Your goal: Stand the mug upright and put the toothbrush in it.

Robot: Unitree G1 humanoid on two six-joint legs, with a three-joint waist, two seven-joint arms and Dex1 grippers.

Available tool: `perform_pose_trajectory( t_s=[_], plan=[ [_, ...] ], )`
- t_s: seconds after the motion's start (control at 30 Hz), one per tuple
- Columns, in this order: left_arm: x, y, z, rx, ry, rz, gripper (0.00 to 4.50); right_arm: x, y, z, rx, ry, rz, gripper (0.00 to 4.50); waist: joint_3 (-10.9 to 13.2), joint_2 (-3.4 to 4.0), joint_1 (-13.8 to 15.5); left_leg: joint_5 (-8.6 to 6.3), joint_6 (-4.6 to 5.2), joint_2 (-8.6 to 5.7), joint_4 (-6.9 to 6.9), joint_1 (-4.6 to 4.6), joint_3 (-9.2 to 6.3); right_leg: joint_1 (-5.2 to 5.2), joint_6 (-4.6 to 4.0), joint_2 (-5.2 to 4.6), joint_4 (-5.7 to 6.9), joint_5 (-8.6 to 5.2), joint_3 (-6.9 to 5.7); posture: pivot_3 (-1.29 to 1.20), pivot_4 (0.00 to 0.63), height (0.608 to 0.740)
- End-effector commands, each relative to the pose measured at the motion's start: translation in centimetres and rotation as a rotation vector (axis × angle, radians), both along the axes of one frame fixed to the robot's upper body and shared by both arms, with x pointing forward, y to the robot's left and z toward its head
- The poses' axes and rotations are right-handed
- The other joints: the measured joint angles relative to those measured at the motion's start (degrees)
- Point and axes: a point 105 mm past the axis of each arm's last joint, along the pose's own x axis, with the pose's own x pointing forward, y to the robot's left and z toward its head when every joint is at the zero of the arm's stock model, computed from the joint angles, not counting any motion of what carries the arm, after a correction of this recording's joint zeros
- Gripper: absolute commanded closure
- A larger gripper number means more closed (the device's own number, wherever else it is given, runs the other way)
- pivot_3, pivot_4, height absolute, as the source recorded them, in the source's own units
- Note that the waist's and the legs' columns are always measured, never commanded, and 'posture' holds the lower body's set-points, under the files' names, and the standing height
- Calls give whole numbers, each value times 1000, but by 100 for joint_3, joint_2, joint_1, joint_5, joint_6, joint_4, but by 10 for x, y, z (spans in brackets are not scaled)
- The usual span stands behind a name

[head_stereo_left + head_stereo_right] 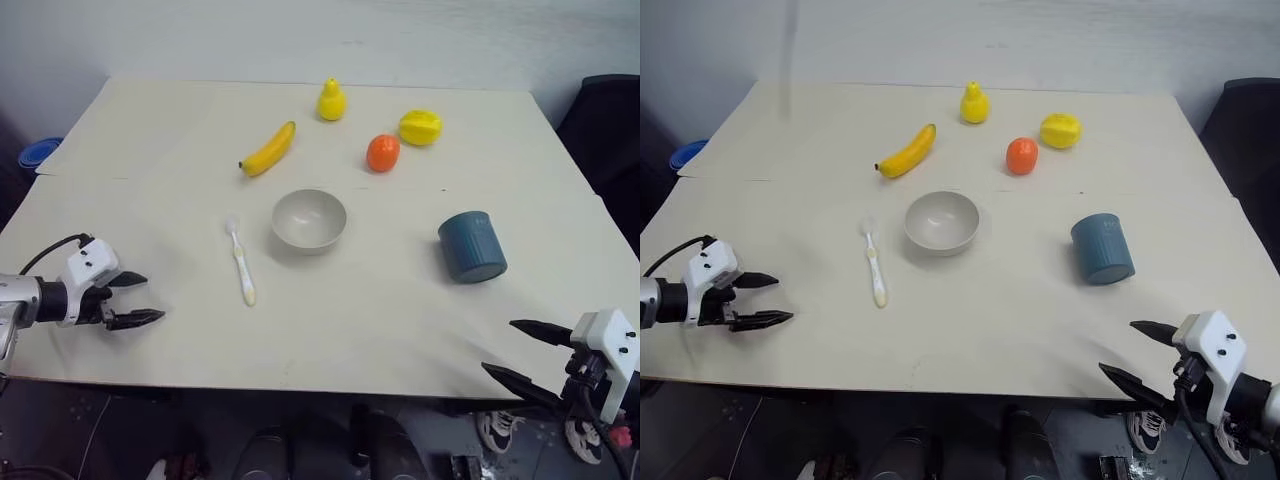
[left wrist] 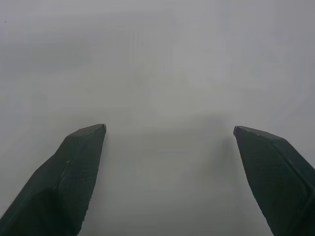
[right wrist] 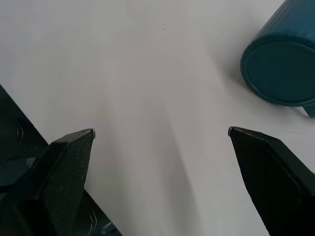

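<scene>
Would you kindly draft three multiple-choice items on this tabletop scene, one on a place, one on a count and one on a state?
1. Where does the toothbrush lie?
A. inside the mug
B. flat on the table, on the robot's left of the bowl
C. among the fruit at the far side

2. How many pieces of fruit are on the table?
A. two
B. four
C. six

3. How is the mug placed?
A. on its side
B. standing upright, mouth up
C. held in the right gripper

Answers:
1 B: it rests on the bare surface beside the bowl, apart from it.
2 B: banana, pear, orange fruit and yellow fruit.
3 A: its flat base faces the open right gripper, seen in the right wrist view, and nothing grips it.
</scene>
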Motion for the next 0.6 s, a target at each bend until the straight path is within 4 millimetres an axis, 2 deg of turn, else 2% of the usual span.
perform_pose_trajectory(
  t_s=[0.03, 0.6],
  plan=[
    [2, 1, 8, 32, -50, -27, 98, 1, 0, 7, -6, -31, -2, 0, 0, 0, -2, 0, 0, 0, 0, 0, 0, 0, 0, 0, 0, 0, 0, 0, 150, 740],
    [20, 9, 11, 56, -107, 74, 98, -1, 3, -1, -20, -7, -30, 0, -1, -1, -1, 1, -1, -3, 3, 2, 32, 1, 2, 3, 7, 1, 1, 0, 150, 740]
  ],
)
